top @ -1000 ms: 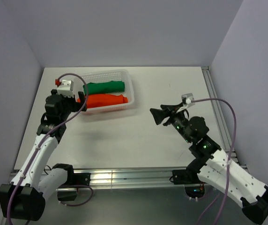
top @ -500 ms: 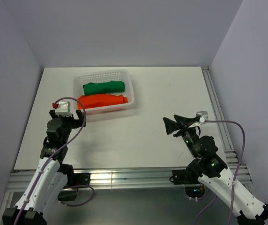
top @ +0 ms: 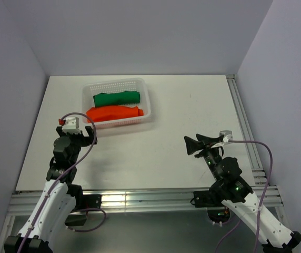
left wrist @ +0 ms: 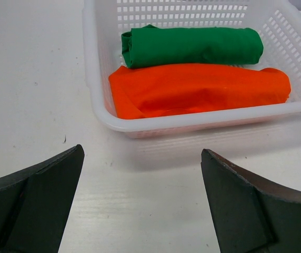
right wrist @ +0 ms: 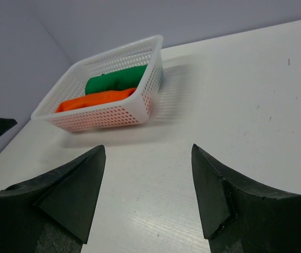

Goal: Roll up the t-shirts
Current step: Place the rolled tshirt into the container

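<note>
Two rolled t-shirts lie side by side in a white mesh basket (top: 117, 84) at the back left: the green one (top: 117, 98) behind, the orange-red one (top: 114, 113) in front. My left gripper (top: 81, 136) hovers just short of the basket's near left corner, open and empty. In the left wrist view, the left gripper (left wrist: 141, 151) faces the basket's front wall (left wrist: 208, 119), with the orange-red roll (left wrist: 198, 89) and the green roll (left wrist: 192, 46) beyond it. My right gripper (top: 196, 142) is open over bare table on the right. In its wrist view the right gripper (right wrist: 148, 147) points at the distant basket (right wrist: 113, 113).
The white table (top: 156, 153) ends at a metal rail (top: 245, 126) on the right and a metal frame (top: 140, 197) at the near edge. Lilac walls close in the back and both sides. A small dark speck (top: 191, 96) marks the tabletop.
Both arms have drawn back toward the near edge. The left gripper has left the basket's left end. The right gripper has slid nearer and to the right. Both stay open.
</note>
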{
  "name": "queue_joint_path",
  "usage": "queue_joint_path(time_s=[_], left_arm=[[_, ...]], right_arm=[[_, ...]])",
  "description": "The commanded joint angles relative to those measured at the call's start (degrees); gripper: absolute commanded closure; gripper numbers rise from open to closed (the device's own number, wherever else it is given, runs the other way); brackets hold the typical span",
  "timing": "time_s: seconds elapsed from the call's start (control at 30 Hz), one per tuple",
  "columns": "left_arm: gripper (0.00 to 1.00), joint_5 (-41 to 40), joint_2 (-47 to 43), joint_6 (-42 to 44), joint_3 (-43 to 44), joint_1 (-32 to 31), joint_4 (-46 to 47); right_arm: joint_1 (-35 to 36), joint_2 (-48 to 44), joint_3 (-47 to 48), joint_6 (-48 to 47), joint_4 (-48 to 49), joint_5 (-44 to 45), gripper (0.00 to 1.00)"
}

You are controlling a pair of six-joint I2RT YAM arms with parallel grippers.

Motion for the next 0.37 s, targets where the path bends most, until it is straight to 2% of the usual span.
queue_joint_path(time_s=[0.0,0.33], left_arm=[[0.00,0.48,-0.81,-0.80,-0.85,0.06,3.73],[0.01,0.13,-1.07,-0.63,-1.29,0.06,4.18]], right_arm=[[0.30,-1.05,0.07,0.52,0.55,1.35,0.27],[0.30,2.20,0.24,0.61,1.17,-0.14,0.30]])
